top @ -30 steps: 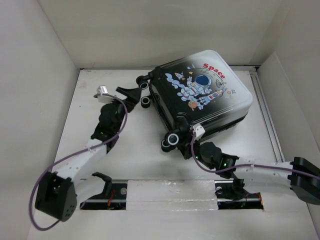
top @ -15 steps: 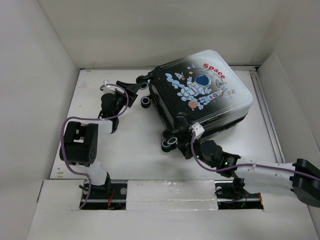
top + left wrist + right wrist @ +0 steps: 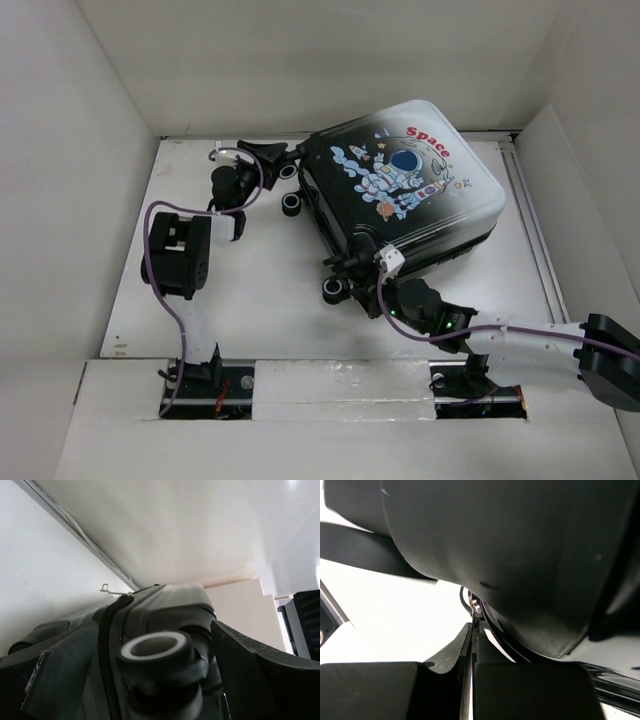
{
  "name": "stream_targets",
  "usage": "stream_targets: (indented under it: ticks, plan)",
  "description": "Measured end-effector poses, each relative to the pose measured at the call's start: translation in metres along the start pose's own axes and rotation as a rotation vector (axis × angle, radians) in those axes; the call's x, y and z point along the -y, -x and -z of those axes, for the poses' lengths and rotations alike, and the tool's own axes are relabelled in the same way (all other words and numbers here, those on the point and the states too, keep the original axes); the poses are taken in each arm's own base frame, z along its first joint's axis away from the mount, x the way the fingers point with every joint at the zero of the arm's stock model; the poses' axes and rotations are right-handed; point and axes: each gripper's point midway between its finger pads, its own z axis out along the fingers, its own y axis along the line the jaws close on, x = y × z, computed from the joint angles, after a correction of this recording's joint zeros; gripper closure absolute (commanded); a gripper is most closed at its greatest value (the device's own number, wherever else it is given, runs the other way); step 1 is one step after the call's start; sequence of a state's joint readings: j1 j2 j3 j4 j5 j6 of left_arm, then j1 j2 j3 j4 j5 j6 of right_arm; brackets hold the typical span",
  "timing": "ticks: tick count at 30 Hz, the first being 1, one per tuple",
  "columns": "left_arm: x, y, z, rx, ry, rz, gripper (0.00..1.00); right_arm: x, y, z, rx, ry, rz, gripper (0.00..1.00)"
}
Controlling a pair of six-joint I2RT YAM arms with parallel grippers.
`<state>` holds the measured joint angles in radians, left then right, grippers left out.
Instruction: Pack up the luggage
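Top external view: white walls (image 3: 300, 60) box in a white worktop (image 3: 250, 270), with my two arm bases at its near edge. The luggage (image 3: 405, 190) lies flat on the far right part of the worktop, printed shell facing up, turned at an angle, its wheeled end toward the left and the near side.

My left end effector (image 3: 275, 155) reaches to the far left corner of the luggage. In the left wrist view its fingers (image 3: 60, 675) stand wide apart on either side of a black wheel (image 3: 152, 647) with a pale ring. I see a gap on each side of the wheel, so the jaws hold nothing.

My right end effector (image 3: 350, 265) is at the near left corner of the luggage, just above another wheel (image 3: 333, 290). In the right wrist view its fingers (image 3: 520, 690) are pressed together with only a thin seam between them, their tips right under the dark curved shell.

A small glint of metal (image 3: 476, 607) sits at those tips. It is too blurred for me to tell what it is, or whether anything thin is pinched there. The dark shell fills most of that view, and the luggage's lining is out of sight
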<state>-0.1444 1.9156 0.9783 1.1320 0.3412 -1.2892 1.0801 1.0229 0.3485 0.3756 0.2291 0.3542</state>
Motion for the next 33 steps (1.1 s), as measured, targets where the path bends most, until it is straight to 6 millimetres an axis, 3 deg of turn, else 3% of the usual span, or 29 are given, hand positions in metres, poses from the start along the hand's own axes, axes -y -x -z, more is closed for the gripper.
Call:
stream_targets:
  ticks: [6,10,18,19,29,31,32,33]
  plan:
    - [-0.011,-0.004,-0.014,-0.012,0.011,0.048,0.20,0.000,0.000,0.000,0.000,0.001,0.000,1.00]
    - [-0.008,-0.006,-0.025,-0.018,-0.011,0.083,0.33,0.000,0.001,0.000,0.002,0.002,-0.001,1.00]
    - [0.002,-0.004,-0.032,-0.015,-0.051,0.111,0.96,-0.001,0.004,0.001,0.011,0.004,-0.003,1.00]
    - [0.005,-0.004,-0.032,-0.019,-0.060,0.118,1.00,-0.001,0.004,0.001,0.012,0.004,-0.004,1.00]
    - [0.004,-0.007,-0.022,-0.002,-0.083,0.167,0.98,0.011,0.012,0.006,0.007,0.010,-0.027,1.00]
    - [0.004,-0.008,-0.022,-0.008,-0.083,0.169,0.76,0.012,0.014,0.009,0.003,0.025,-0.031,1.00]
    - [0.003,-0.009,-0.020,-0.014,-0.080,0.166,0.54,0.012,0.015,0.011,0.002,0.029,-0.031,1.00]
    - [-0.002,-0.010,-0.017,-0.017,-0.071,0.163,0.44,0.012,0.016,0.012,0.004,0.033,-0.033,1.00]
